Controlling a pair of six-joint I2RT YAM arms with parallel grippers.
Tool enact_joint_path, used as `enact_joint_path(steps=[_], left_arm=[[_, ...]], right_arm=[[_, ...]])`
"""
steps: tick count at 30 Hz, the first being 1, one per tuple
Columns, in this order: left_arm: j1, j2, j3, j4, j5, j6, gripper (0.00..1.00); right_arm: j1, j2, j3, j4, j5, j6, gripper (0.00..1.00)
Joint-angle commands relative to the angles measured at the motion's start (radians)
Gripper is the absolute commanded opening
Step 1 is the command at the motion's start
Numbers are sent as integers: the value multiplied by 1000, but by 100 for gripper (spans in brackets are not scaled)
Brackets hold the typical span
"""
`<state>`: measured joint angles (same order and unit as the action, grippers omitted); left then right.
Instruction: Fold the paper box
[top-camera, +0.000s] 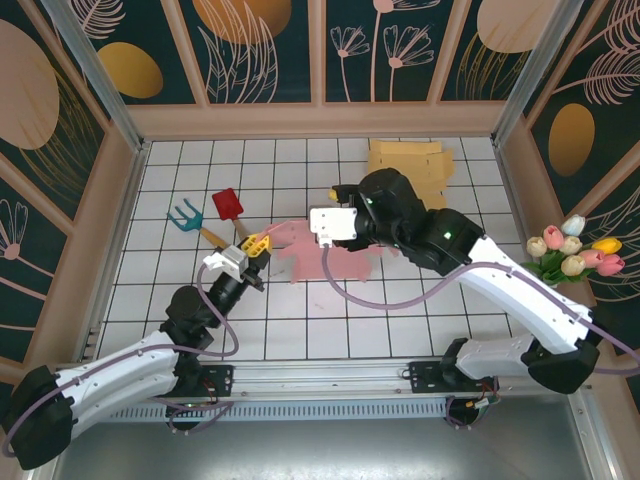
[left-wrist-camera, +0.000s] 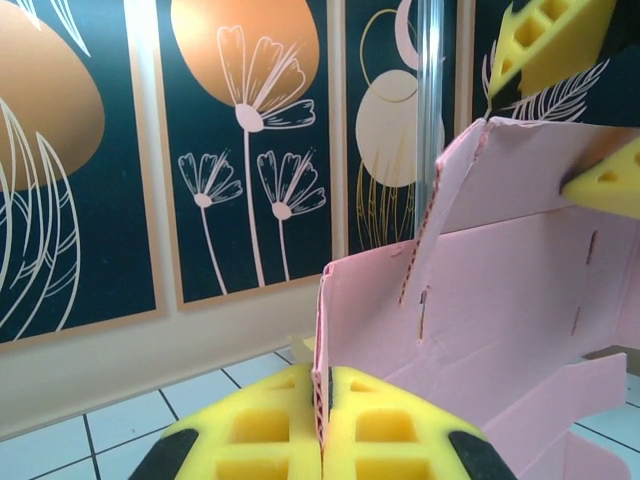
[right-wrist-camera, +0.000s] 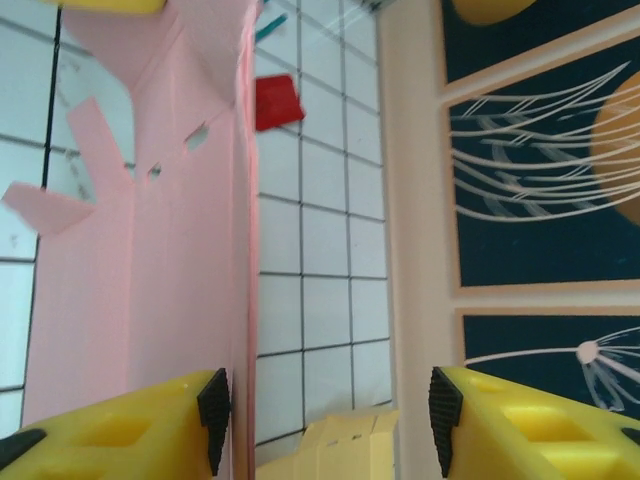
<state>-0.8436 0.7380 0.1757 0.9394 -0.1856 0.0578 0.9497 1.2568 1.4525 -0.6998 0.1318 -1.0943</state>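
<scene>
The pink paper box (top-camera: 335, 262) lies partly raised in the middle of the tiled table. My left gripper (top-camera: 257, 245) is at its left end. In the left wrist view that gripper (left-wrist-camera: 322, 440) is shut on the upright edge of a pink panel (left-wrist-camera: 500, 300). My right arm (top-camera: 420, 230) reaches over the box from the right. My right gripper (right-wrist-camera: 330, 420) is open. A standing pink wall (right-wrist-camera: 150, 300) runs just inside its left fingertip (right-wrist-camera: 213, 420), and the rest of the gap is empty. Its yellow fingers (left-wrist-camera: 545, 40) flank the top of the raised flap.
A teal toy rake (top-camera: 183, 214) and a red toy shovel (top-camera: 228, 204) lie left of the box. A flat yellow cardboard sheet (top-camera: 410, 165) rests at the back. Tulips (top-camera: 572, 250) stand at the right wall. Wooden walls enclose the table.
</scene>
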Motion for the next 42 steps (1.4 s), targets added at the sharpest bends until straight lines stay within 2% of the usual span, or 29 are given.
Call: enact_joint_path(steps=[1, 4, 9, 13, 21, 42], left_arm=[[-4, 3, 5, 46, -27, -18, 0], [-4, 8, 13, 33, -45, -23, 0], [-5, 28, 30, 6, -66, -33, 0], [-5, 56, 44, -8, -73, -37, 0], [-5, 60, 41, -10, -71, -43, 0], [-4, 110, 66, -29, -75, -39, 0]], right_arm=[[-9, 34, 46, -93, 33, 6, 56], [-8, 64, 89, -165, 29, 23, 49], [-6, 101, 150, -294, 17, 82, 44], [-3, 98, 161, -324, 20, 107, 43], [0, 111, 161, -374, 53, 135, 27], [1, 91, 184, -408, 100, 188, 26]])
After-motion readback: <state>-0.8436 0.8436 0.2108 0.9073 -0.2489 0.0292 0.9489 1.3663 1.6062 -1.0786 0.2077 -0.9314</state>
